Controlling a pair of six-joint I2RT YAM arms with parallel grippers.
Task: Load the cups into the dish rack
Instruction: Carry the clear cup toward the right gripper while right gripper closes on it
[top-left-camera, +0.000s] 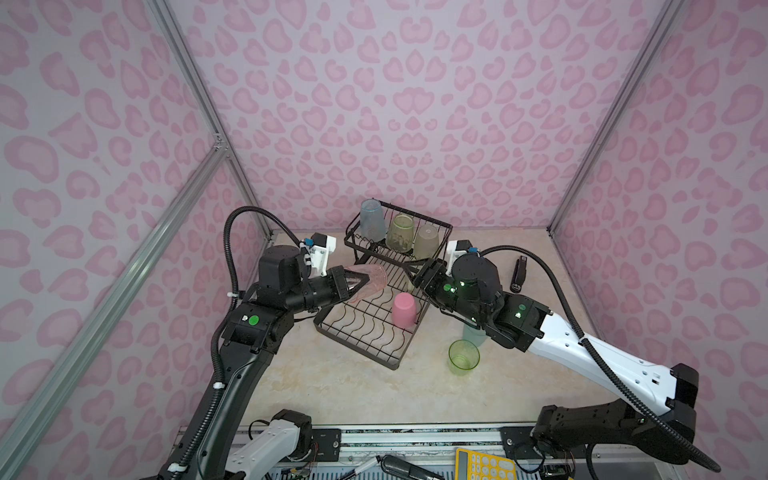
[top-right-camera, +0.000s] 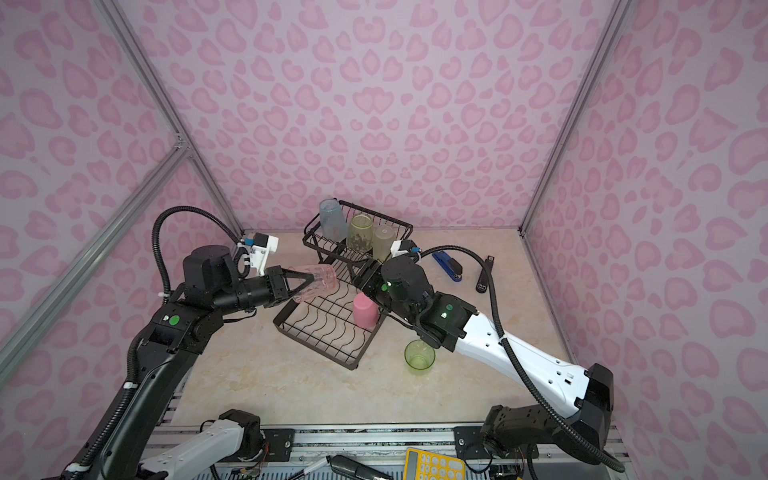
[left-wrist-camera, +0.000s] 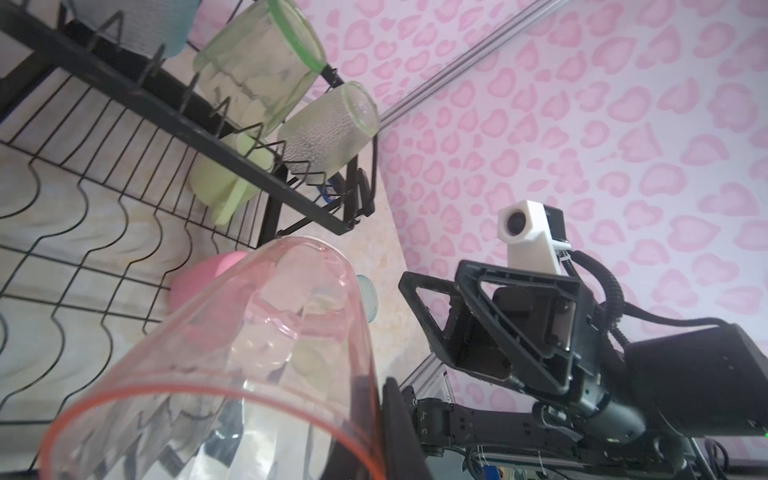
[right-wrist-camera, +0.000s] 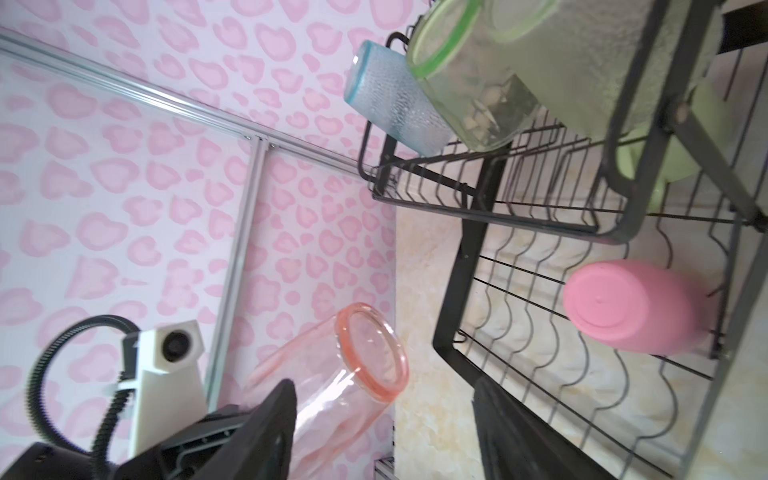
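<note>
Translucent pink tumbler (top-left-camera: 380, 284) hangs on its side over dish rack (top-left-camera: 353, 345) tray, at 10 o'clock edge, base toward tray middle. Left gripper (top-left-camera: 368, 281) fingers pinch tumbler wall at rim. Right gripper (top-left-camera: 415, 279) fingers spread, empty, near 2 o'clock. Solid pink cup (top-left-camera: 404, 309) inverted at 3 o'clock. Blue tumbler (top-left-camera: 371, 220), green tumbler (top-left-camera: 401, 232), beige tumbler (top-left-camera: 426, 243) sit in raised basket (top-left-camera: 415, 215) at 12.

Judgement: handover step. Keep tumbler on its side, base toward right gripper. Bring base between right gripper's open fingers. Let right gripper close on tumbler before letting go. Rim pinch may swing; go slow.
</note>
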